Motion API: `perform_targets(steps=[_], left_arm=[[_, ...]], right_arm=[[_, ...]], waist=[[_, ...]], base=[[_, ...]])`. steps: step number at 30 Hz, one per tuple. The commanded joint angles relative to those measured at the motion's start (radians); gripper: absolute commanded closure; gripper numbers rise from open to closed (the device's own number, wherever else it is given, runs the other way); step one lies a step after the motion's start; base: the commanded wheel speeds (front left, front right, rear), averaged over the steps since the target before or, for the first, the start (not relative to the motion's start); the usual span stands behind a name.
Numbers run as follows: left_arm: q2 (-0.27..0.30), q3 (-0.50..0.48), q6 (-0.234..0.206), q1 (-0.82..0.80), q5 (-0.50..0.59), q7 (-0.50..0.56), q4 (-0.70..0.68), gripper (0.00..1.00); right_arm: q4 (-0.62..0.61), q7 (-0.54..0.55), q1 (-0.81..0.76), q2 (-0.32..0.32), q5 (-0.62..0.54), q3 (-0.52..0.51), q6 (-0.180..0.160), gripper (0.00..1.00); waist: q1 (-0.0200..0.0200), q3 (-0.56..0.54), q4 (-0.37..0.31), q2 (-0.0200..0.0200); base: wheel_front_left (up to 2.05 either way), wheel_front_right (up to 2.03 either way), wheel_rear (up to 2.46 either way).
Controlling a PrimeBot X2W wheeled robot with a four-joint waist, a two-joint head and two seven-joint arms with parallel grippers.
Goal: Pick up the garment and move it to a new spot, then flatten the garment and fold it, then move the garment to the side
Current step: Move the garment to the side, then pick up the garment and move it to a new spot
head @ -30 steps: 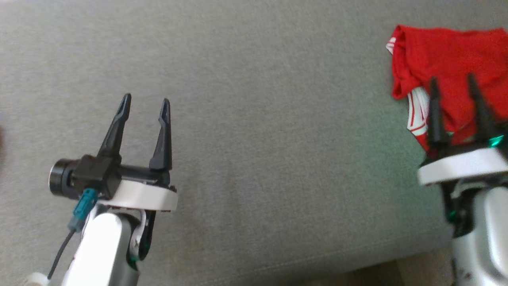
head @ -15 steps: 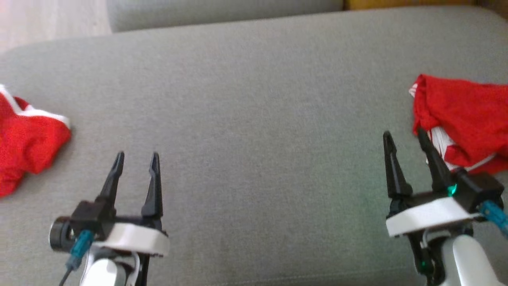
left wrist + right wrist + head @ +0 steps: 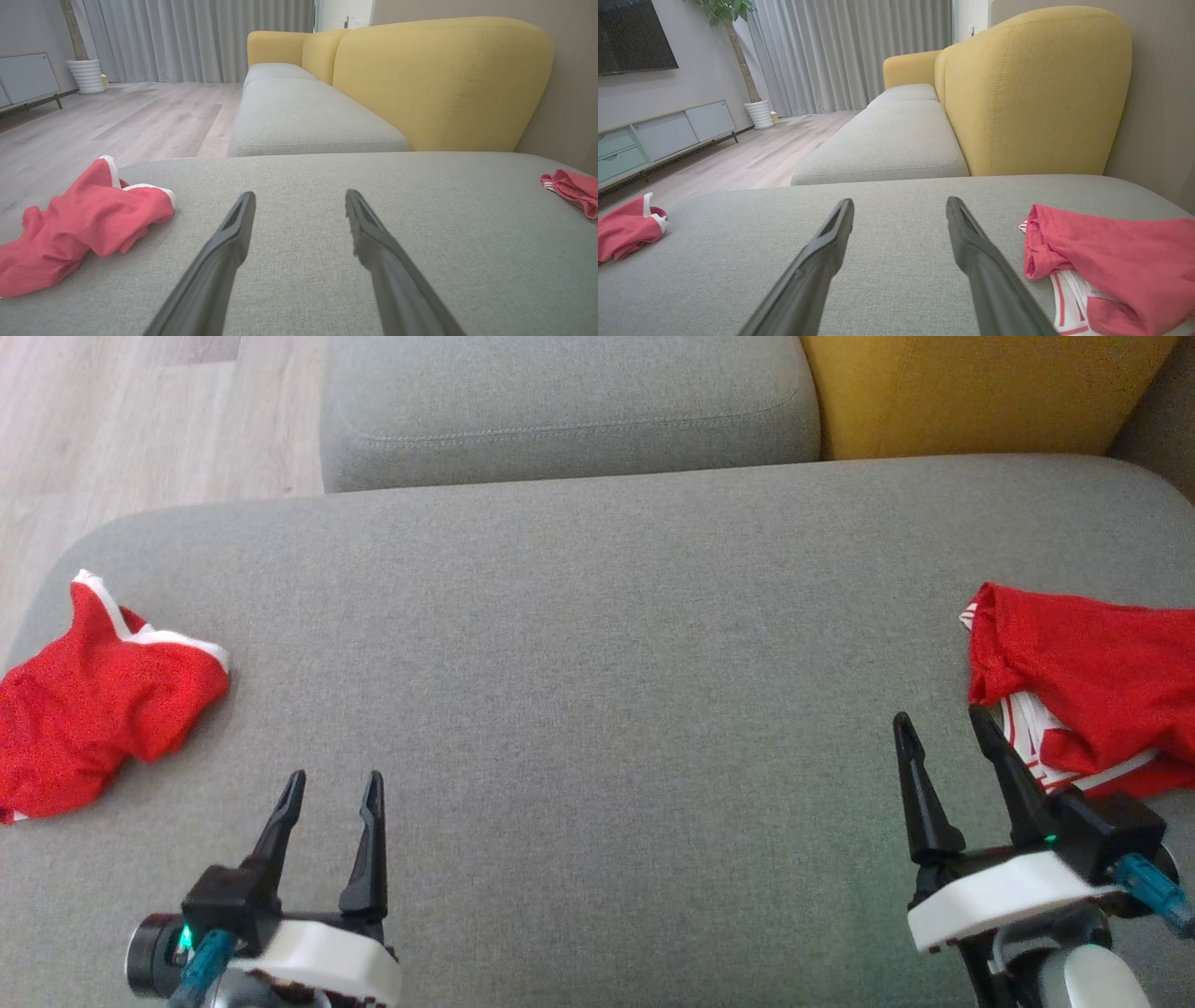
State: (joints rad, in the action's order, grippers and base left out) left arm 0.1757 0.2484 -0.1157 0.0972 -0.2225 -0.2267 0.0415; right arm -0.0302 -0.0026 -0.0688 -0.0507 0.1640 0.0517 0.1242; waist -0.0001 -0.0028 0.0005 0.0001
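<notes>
Left gripper [image 3: 335, 777] and right gripper [image 3: 939, 717] both spread wide and empty, low over the broad grey fabric sofa cushion [image 3: 597, 663]. Crumpled red garment with white trim [image 3: 93, 709] lies at the cushion's left edge, well apart from the left fingers. Second red garment with white striped trim [image 3: 1092, 681] sits bunched just beside the right fingertips; contact or not, can't tell.

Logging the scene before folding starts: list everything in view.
left garment: 1, red with white trim, seat's left edge
right garment: 1, red with white trim, seat's right edge
seat: 1, grey, under both garments
far cushion: 1, grey, beyond seat
backrest: 1, yellow, beyond seat, right
floor: 1, pale wood, left of far cushion
curtain: 1, grey, far end of room
left hand: 1, dark fingers, open, empty, over seat
right hand: 1, dark fingers, open, empty, near right garment
</notes>
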Motion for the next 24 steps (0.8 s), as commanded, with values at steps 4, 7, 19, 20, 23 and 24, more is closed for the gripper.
perform_targets(steps=[4, 7, 19, 20, 23, 24], left_arm=[[0.017, -0.026, -0.008, -0.028, -0.006, 0.007, -0.036, 0.0], [0.019, -0.024, -0.009, -0.031, -0.005, 0.007, -0.032, 0.0], [0.02, -0.017, -0.027, -0.045, 0.005, -0.003, -0.025, 0.0], [0.02, -0.016, -0.029, -0.046, 0.005, -0.004, -0.025, 0.0], [0.02, -0.014, -0.031, -0.048, 0.007, -0.006, -0.023, 0.0], [0.02, -0.014, -0.031, -0.048, 0.007, -0.006, -0.023, 0.0]], right_arm=[[-0.046, 0.002, 0.02, -0.001, -0.012, 0.02, 0.007, 0.0], [-0.047, 0.004, 0.017, 0.0, -0.012, 0.019, 0.007, 0.0], [-0.044, 0.006, 0.019, 0.0, -0.011, 0.012, 0.007, 0.0], [-0.044, 0.006, 0.019, 0.0, -0.011, 0.012, 0.007, 0.0], [-0.042, 0.005, 0.016, 0.0, -0.01, 0.008, 0.007, 0.0], [-0.042, 0.005, 0.016, 0.0, -0.01, 0.008, 0.007, 0.0]], waist=[[0.0001, -0.005, -0.001, -0.0001], [0.0001, -0.006, 0.0, -0.0001], [0.0001, -0.007, 0.002, -0.0001], [0.0001, -0.007, 0.002, -0.0001], [0.0001, -0.007, 0.004, -0.0001], [0.0001, -0.007, 0.004, -0.0001]], base=[[0.0, 0.0, 0.0], [0.0, 0.0, 0.0], [0.0, 0.0, 0.0], [0.0, 0.0, 0.0], [0.0, 0.0, 0.0], [0.0, 0.0, 0.0]])
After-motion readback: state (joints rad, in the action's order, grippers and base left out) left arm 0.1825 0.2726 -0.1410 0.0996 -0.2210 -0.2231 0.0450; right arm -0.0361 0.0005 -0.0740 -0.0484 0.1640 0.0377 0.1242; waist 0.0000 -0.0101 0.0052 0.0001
